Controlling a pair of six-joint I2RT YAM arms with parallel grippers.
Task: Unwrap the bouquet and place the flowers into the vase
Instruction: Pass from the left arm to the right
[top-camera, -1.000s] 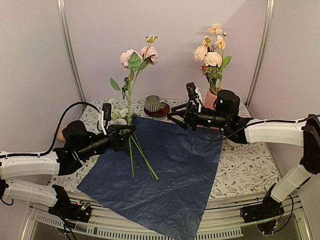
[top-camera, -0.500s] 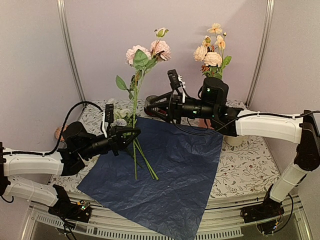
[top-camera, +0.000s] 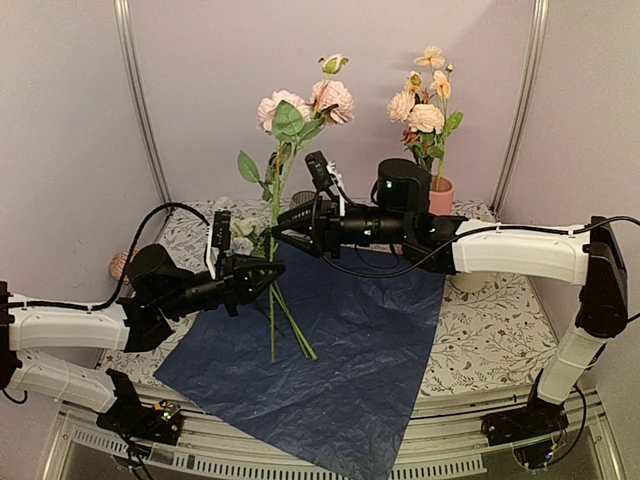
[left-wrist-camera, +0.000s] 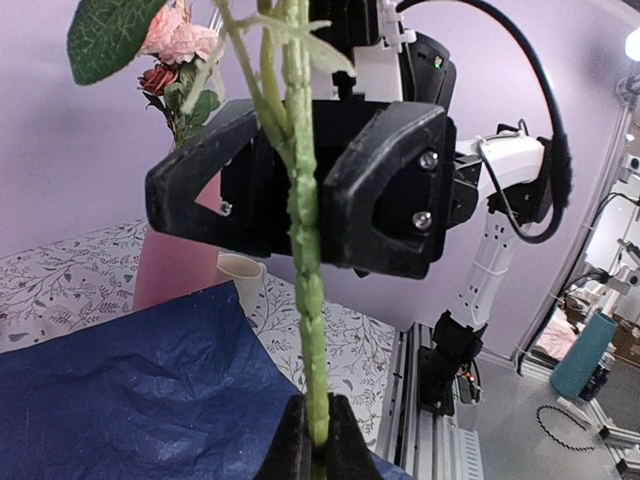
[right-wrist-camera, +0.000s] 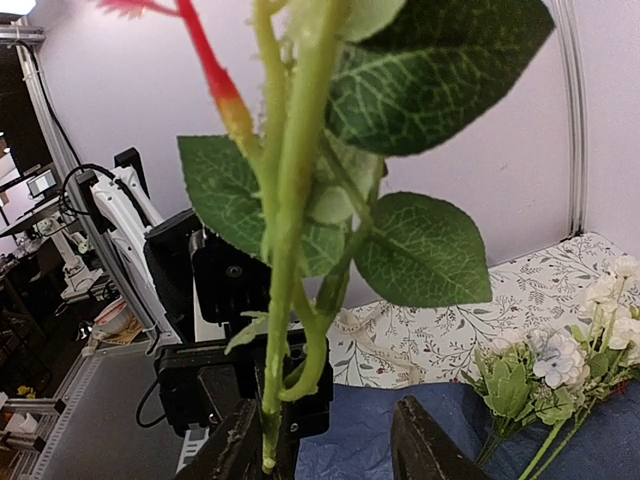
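The left end effector (top-camera: 266, 272) is clamped on the green stem of the pink flowers (top-camera: 333, 100), holding them upright over the blue paper (top-camera: 370, 340) spread on the worktop (top-camera: 490, 330). The right end effector (top-camera: 283, 226) sits just above it on the same stem, its jaws apart on either side of it. The vase (top-camera: 441, 196) stands at the back right, well apart from both, with cream and peach blooms in it.

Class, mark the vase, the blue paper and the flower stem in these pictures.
vase (top-camera: 441, 196), top view, its pink wall.
blue paper (top-camera: 360, 340), top view, its bare middle.
flower stem (left-wrist-camera: 306, 250), left wrist view, its green middle.
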